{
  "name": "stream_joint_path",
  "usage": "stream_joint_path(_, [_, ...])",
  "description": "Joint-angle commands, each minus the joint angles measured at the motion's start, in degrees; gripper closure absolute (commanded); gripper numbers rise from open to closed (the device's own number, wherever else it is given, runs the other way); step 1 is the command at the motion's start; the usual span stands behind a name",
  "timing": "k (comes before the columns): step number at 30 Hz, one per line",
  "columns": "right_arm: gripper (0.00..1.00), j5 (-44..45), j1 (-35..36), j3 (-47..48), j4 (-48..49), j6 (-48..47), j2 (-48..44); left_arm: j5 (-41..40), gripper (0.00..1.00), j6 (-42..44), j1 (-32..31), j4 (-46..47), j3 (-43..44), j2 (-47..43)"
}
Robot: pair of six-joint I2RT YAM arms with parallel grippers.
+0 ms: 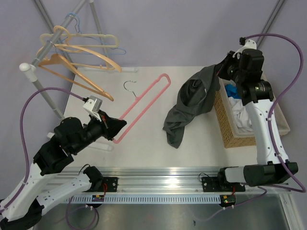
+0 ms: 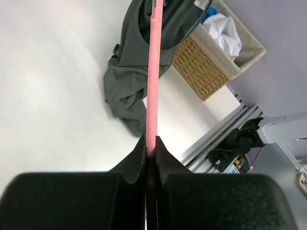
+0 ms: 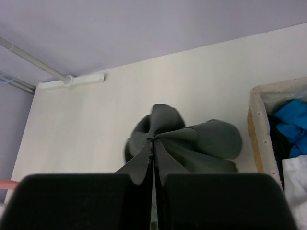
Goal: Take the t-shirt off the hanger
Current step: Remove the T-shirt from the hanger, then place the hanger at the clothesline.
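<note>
**Grey shirt and pink hanger apart, one arm on each**

The white table (image 1: 144,143) carries a wicker basket (image 1: 229,128) at 3 o'clock. Beside it at 2 o'clock droops the grey t-shirt (image 1: 184,112), its top pinched between the right gripper (image 1: 221,72) jaws and its lower end on the table. The pink hanger (image 1: 144,102) lies clear of the shirt. It slants from 12 toward 8 o'clock, where the left gripper (image 1: 119,126) jaws clamp its bar.

One pink plastic hanger (image 2: 153,72), one dark grey t-shirt (image 1: 189,103), one woven wicker basket (image 1: 228,122). Several tan wooden hangers (image 1: 56,60), exact number unclear. Two claws: left claw (image 2: 150,143), right claw (image 3: 153,143).
</note>
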Motion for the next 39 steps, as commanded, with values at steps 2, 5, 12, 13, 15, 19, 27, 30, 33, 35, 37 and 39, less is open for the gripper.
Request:
stream_joint_path(2, [1.00, -5.87, -0.18, 4.94, 0.01, 3.83, 2.36, -8.50, 1.00, -1.82, -0.08, 3.57, -1.78, -5.01])
stream_joint_path(5, [1.00, -11.67, 0.00, -7.37, 10.23, 8.91, 0.01, -11.41, 1.00, -0.76, -0.08, 5.23, -3.72, -6.78])
stream_joint_path(12, [0.87, -12.39, 5.95, -29.94, 24.09, 12.98, -1.60, -9.57, 1.00, -0.50, -0.08, 11.56, -8.29, -6.44])
stream_joint_path(13, [0.61, -11.08, 6.93, -30.12, 23.92, 12.72, -0.80, -10.10, 1.00, -0.41, -0.08, 11.57, -7.77, -5.13])
stream_joint_path(15, [0.39, -9.23, 8.87, -28.38, 20.33, 11.32, 1.82, -12.47, 1.00, -0.41, -0.08, 11.48, -7.07, -4.06])
stream_joint_path(19, [0.10, -8.86, 11.16, -24.42, 16.18, 10.35, 2.02, -13.98, 1.00, -0.24, -0.08, 11.48, -3.64, 0.41])
stream_joint_path(27, [0.07, -13.25, 14.32, -22.92, 17.93, 9.64, -10.19, -14.50, 1.00, -0.76, -0.08, 12.18, 0.67, 9.29])
stream_joint_path(30, [0.07, -15.63, 15.64, -22.75, 20.13, 11.57, -13.01, -12.13, 1.00, -0.33, -0.17, 13.23, 2.16, 13.69])
stream_joint_path(33, [0.07, -16.33, 15.91, -22.65, 19.87, 12.89, -15.90, -13.43, 1.00, -0.59, -0.08, 13.15, 4.09, 16.76])
stream_joint_path(35, [0.07, -16.08, 15.82, -24.23, 19.43, 13.59, -17.66, -18.85, 1.00, -0.59, -0.08, 13.06, 6.73, 18.08])
stream_joint_path(37, [0.06, -15.72, 15.90, -26.86, 19.52, 13.86, -20.39, -23.35, 1.00, -0.33, -0.08, 13.06, 10.32, 20.97])
stream_joint_path(39, [0.06, -15.72, 15.82, -28.19, 18.82, 13.69, -22.41, -26.53, 1.00, 1.68, -0.08, 12.80, 13.84, 23.96])
